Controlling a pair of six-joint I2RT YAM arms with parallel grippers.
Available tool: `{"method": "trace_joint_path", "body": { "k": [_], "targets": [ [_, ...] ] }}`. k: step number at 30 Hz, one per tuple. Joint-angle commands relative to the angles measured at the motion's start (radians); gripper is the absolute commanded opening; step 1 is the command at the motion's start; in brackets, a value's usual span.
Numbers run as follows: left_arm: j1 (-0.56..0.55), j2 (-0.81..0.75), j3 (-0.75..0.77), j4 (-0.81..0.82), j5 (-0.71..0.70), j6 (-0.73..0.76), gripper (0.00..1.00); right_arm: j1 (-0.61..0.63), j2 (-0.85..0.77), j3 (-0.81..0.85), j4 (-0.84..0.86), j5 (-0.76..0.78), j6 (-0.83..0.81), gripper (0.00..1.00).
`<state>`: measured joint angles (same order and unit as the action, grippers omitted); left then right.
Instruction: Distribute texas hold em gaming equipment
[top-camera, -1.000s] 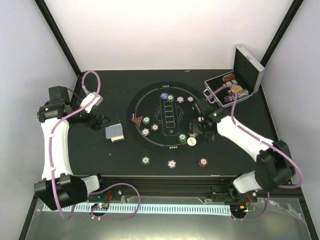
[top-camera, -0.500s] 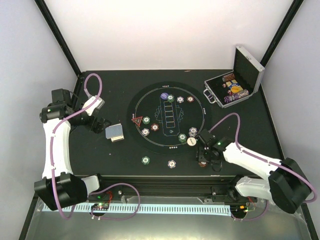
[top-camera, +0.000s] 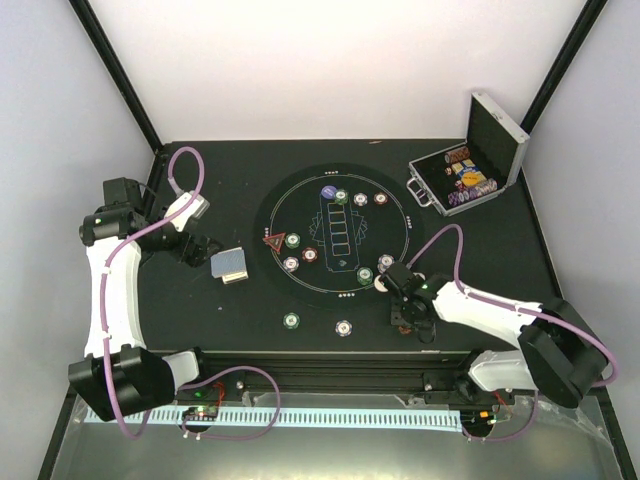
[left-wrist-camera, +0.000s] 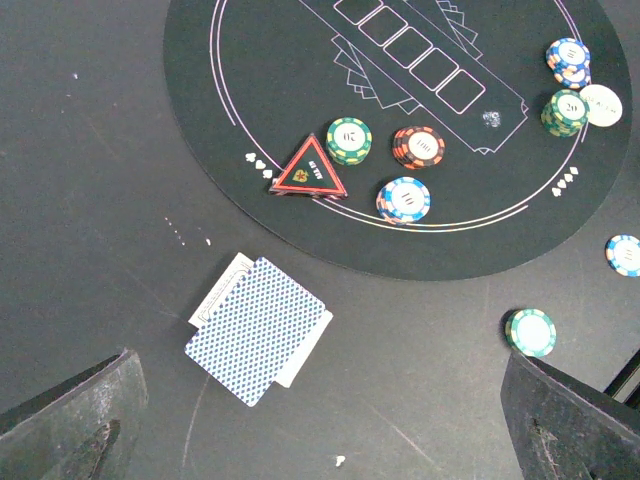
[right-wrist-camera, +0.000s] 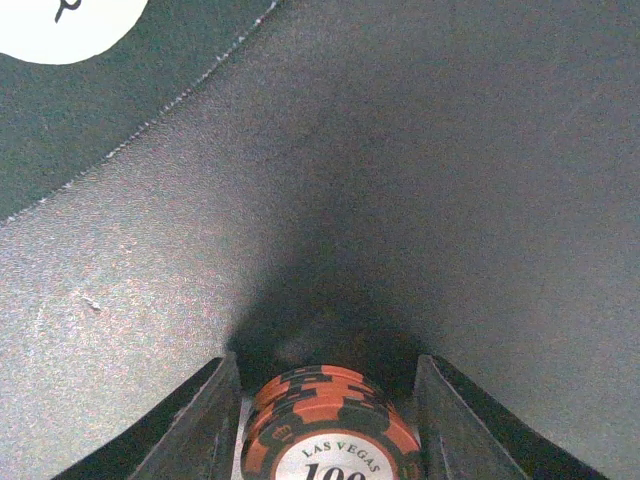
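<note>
On the desk (top-camera: 220, 310), just off the mat's (top-camera: 300, 205) near right edge, the right gripper (top-camera: 405, 312) straddles a short stack of red chips (right-wrist-camera: 325, 420), jaws half-closed; I cannot tell if they pinch it. The left gripper (left-wrist-camera: 318, 400) hangs wide over the cards (left-wrist-camera: 258, 330), left of the mat. The chips look stiff, light and slick, so grip low across the rims.

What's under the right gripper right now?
A stack of red-brown chips on the bare table, between the jaws, as the wrist view shows. From above, the right gripper covers it. Whether the jaws touch it is unclear.
</note>
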<state>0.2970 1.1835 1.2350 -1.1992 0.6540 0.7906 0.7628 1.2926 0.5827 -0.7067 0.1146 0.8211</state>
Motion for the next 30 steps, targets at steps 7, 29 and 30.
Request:
{"method": "trace_joint_path", "body": {
  "k": [7,29,30],
  "targets": [
    [-0.005,-0.021,0.029,-0.018,0.007,0.024,0.99,0.027,0.0,0.017,-0.05,0.018,0.039,0.52],
    [-0.006,-0.018,0.032,-0.017,0.007,0.029,0.99,0.045,-0.027,0.066,-0.115,0.029,0.038,0.56],
    [-0.005,-0.017,0.032,-0.014,0.004,0.026,0.99,0.046,-0.027,0.063,-0.115,0.03,0.039,0.56]
  ]
}}
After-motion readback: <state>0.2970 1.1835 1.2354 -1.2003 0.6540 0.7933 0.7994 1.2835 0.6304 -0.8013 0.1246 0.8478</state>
